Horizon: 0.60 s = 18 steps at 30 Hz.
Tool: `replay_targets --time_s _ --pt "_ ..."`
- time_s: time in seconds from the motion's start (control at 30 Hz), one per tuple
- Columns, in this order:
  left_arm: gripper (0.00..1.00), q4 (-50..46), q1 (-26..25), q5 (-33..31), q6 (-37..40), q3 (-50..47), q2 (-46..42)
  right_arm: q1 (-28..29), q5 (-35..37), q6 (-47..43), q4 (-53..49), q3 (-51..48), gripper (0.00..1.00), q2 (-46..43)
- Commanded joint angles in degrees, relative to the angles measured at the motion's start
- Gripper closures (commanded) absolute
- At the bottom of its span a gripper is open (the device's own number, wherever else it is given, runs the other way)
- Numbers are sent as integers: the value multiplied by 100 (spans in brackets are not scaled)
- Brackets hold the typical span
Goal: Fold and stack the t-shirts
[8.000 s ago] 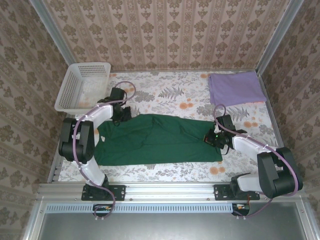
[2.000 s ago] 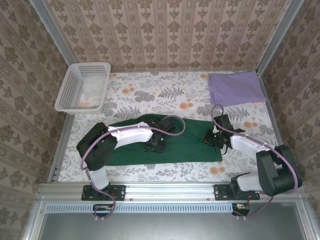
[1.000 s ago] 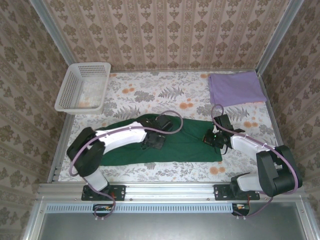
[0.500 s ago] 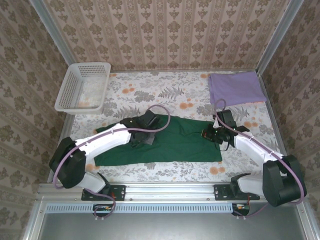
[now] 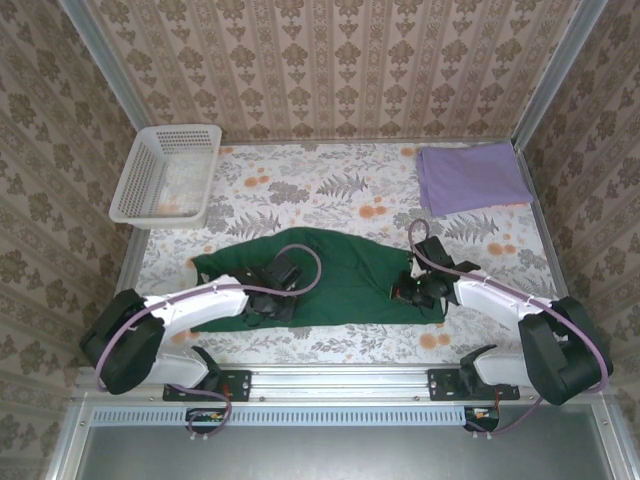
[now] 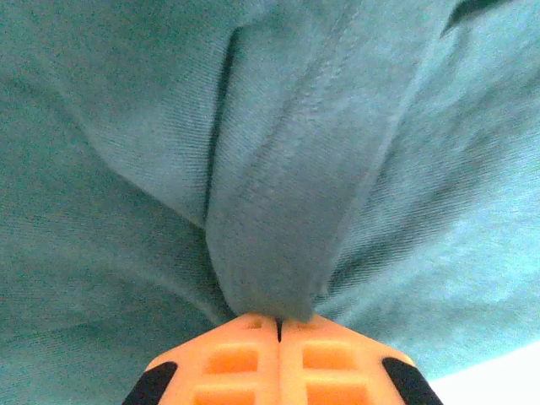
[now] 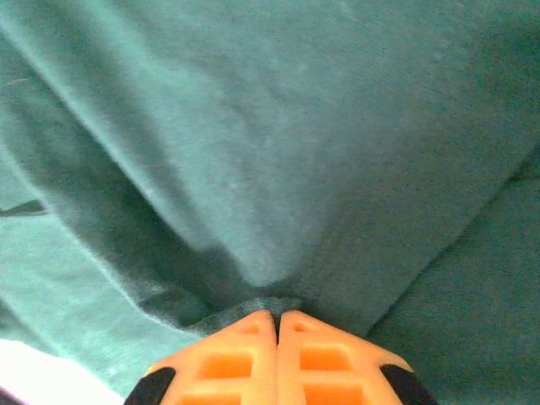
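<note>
Top external: 1 green t-shirt (image 5: 340,265) lies bunched at the near-centre. Left gripper (image 5: 262,303) and right gripper (image 5: 404,292) are each clamped on its cloth. Lilac t-shirt (image 5: 470,176) sits folded in the far-right corner and the basket (image 5: 165,172) far-left, with patterned table (image 5: 330,190) showing between them.

No readable writing

No letters, numbers, labels or brand marks can be made out: the dark green t-shirt (image 5: 350,275) and the lilac t-shirt (image 5: 470,175) at the far right are plain cloth, the white basket (image 5: 135,185) at the far left bears no mark, and the surface (image 5: 330,185) carries only a flower print.
</note>
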Motion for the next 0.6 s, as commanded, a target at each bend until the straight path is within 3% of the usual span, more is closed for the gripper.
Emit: replay_targets --time_s 0.0,0.13,0.4,0.57 --pt "100 368 -101 128 -400 -173 182 86 808 287 -141 -142 100 15" --pt "100 383 -404 -8 -404 -58 531 163 1259 546 -78 -144 100 93" --pt "100 759 -787 72 -458 22 994 339 1869 929 -697 325 100 1180" --pt "100 822 -993 258 -299 369 1261 317 2199 1781 -728 319 100 1189"
